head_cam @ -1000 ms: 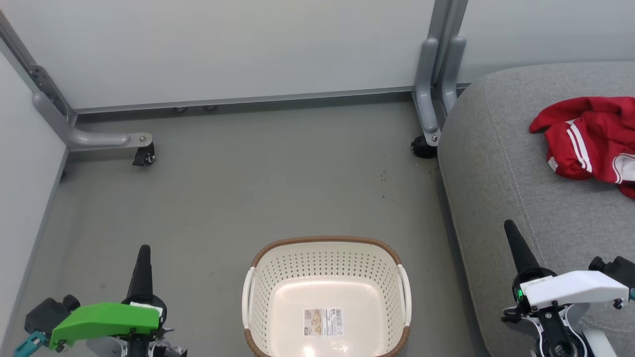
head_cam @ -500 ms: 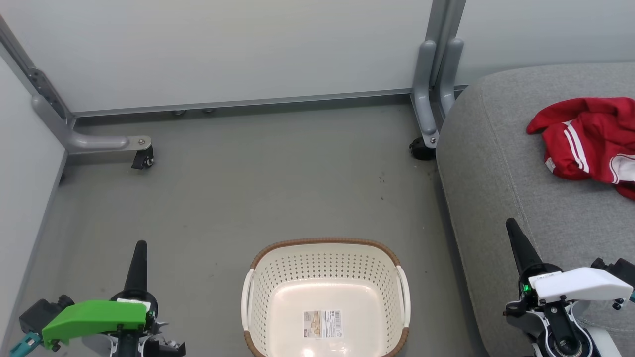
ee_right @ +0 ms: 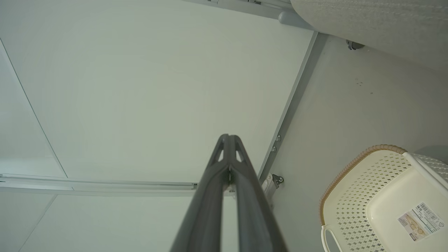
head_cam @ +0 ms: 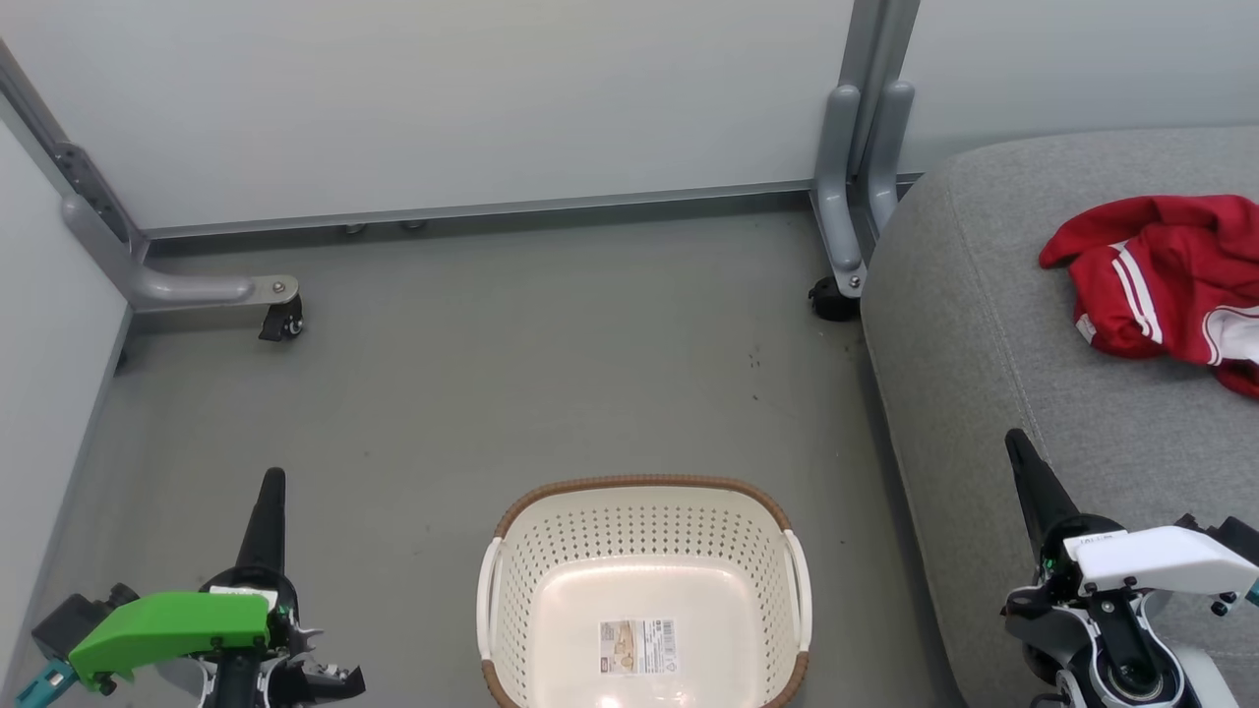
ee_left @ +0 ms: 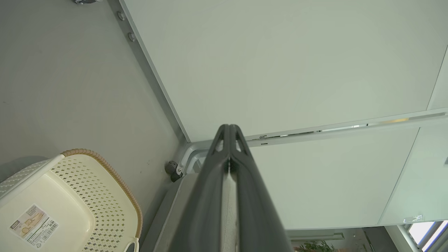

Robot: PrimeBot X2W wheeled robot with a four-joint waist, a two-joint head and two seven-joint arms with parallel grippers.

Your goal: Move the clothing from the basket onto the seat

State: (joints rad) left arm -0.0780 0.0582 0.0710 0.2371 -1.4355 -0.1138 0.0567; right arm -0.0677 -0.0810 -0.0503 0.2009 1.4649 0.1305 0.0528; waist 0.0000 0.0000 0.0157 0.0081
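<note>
**Basket emptied, both grippers idle**

The left gripper has its two dark fingers pressed together with nothing between them. So does the right gripper, which hangs over the near edge of the seat.

Between the two grippers, just inboard of each, the basket stands on the floor. Its inside is bare down to the sticker label.

Ahead of the right gripper and to its outer side, well apart from it, the clothing lies crumpled on the seat. The frame edge cuts the heap off, so I cannot tell whether it is one garment or two.

With the basket empty and red cloth on the cushion, the task looks finished or very nearly so. Nothing in the basket is left to carry.
</note>
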